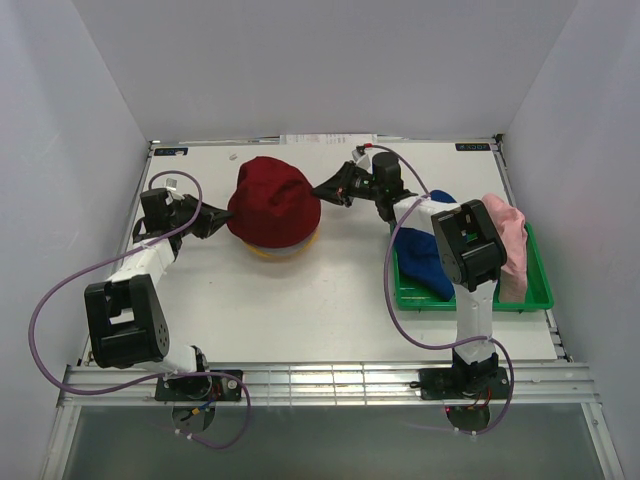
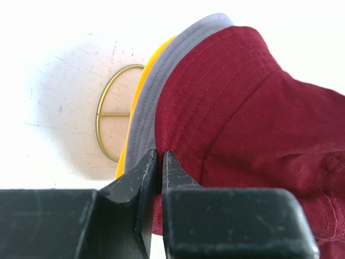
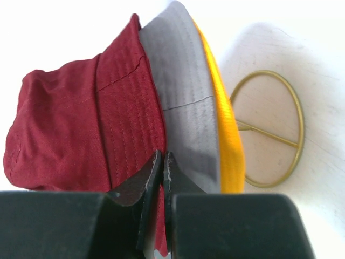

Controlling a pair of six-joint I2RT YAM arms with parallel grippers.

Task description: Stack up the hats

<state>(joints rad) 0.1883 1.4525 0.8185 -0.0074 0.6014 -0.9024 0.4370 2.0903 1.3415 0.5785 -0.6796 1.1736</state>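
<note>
Currently my left gripper [image 2: 160, 162] and right gripper [image 3: 163, 162] are pinched shut on opposite brim edges of the dark red hat [image 1: 275, 200], which sits atop the grey hat [image 3: 183, 97] and yellow hat [image 3: 229, 145] mid-table. Fabric looks light and floppy; the brim seems the best hold.

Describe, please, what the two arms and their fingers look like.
Both the left arm and the right arm have bulky black joint housings linked by white segments. A purple cable loops along each. The fingers are matte black, scuffed, tapering to narrow tips.
</note>
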